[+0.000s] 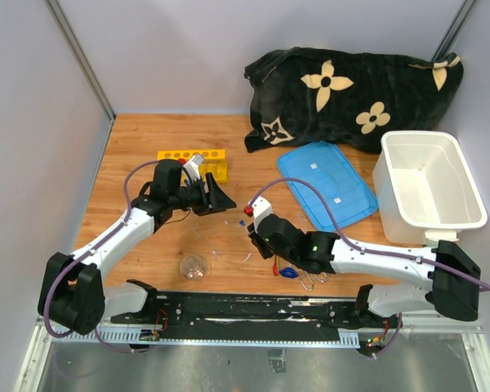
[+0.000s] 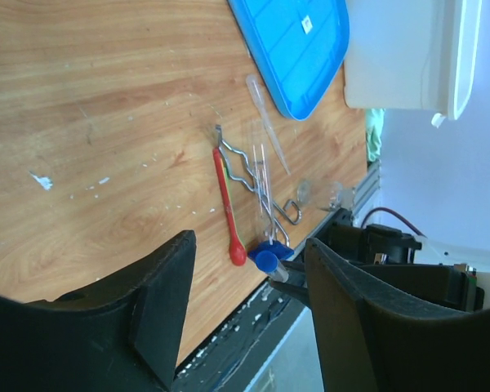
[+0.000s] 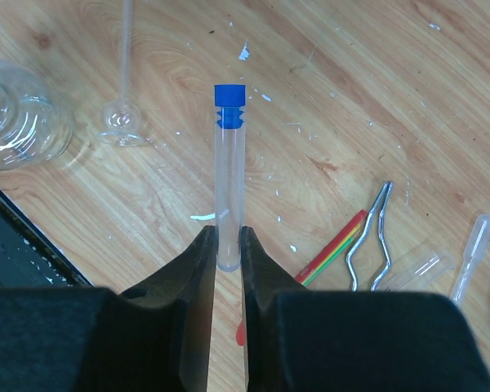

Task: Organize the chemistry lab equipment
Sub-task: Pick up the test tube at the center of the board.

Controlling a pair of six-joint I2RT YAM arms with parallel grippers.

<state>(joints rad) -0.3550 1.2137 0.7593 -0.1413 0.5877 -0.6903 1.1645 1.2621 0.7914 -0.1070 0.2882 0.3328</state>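
My right gripper is shut on the bottom end of a blue-capped clear test tube and holds it over the wood; it also shows in the top view. My left gripper is open and empty, just left of the right gripper and in front of the yellow holed tube rack. A glass flask stands near the front edge. Metal tongs and a red-handled spatula lie side by side. In the left wrist view the spatula, tongs and held tube's cap show between the open jaws.
A blue lid lies flat at mid right beside the white tub. The black flowered cloth is bunched at the back. A clear pipette and a small glass funnel lie on the wood. Another blue-capped piece lies by the tongs.
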